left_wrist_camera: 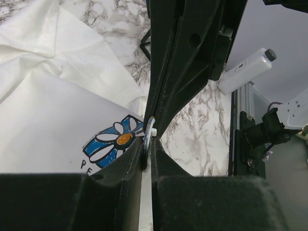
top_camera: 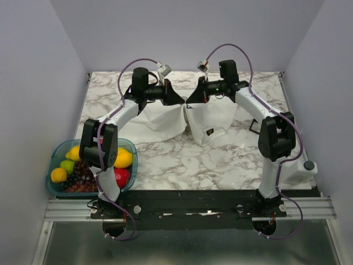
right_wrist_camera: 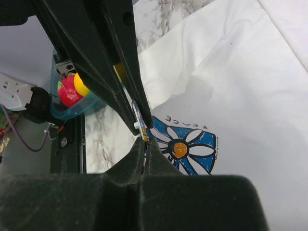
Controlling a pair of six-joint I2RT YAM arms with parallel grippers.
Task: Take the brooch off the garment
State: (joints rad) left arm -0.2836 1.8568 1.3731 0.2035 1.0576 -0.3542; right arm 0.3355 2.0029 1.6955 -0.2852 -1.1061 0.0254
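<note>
Clamped shut on the brooch (left_wrist_camera: 149, 131) from both sides.
Close in, shows only as a thin rimmed disc on edge, face hidden, pinched between the tips of the left gripper (left_wrist_camera: 147, 161) and the right gripper (right_wrist_camera: 145, 147), just beside the flower print (left_wrist_camera: 113, 143) on the garment (left_wrist_camera: 53, 110); from above, shows partly behind the meeting fingertips, with a corner of the print beside them.

Brooch (left_wrist_camera: 147, 144) edge-on, mostly behind fingers (left_wrist_camera: 115, 192)
</note>
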